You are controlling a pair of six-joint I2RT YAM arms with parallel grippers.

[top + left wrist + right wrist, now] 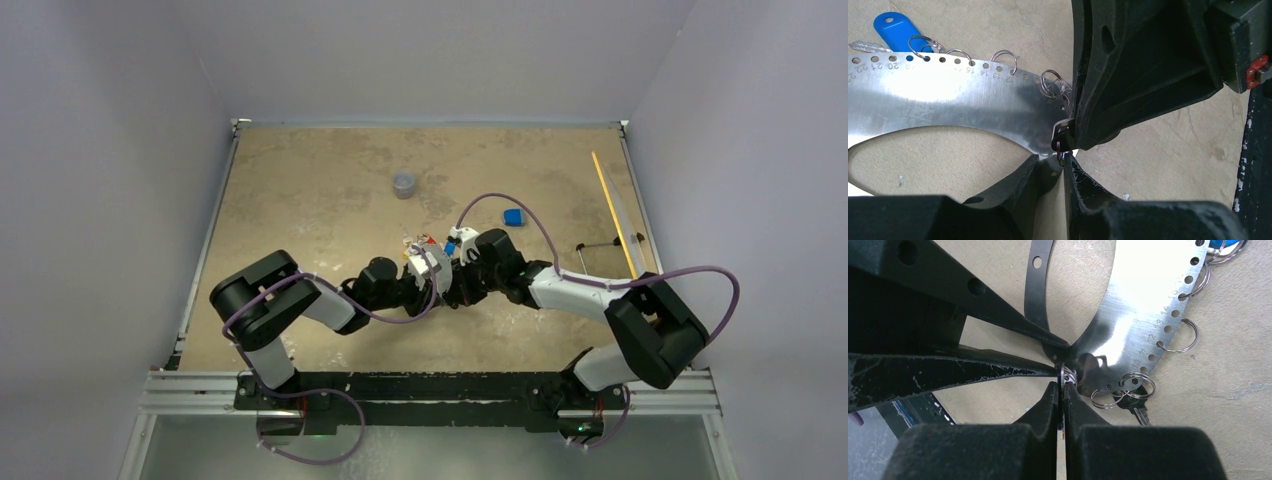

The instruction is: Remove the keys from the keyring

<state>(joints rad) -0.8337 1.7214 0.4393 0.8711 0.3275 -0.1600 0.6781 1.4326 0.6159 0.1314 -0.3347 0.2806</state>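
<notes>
Big tan bench, and the keyring is dead centre in the top view, right where both arms meet. Left pincer pokes up from the bottom of its own view, narrowed to a slit around the keyring's thin end. Can't tell if it's actually biting. Right pincer is squeezed tight on a small split ring there. The keys hang off the holed edge, a blue-headed one upper left.
</notes>
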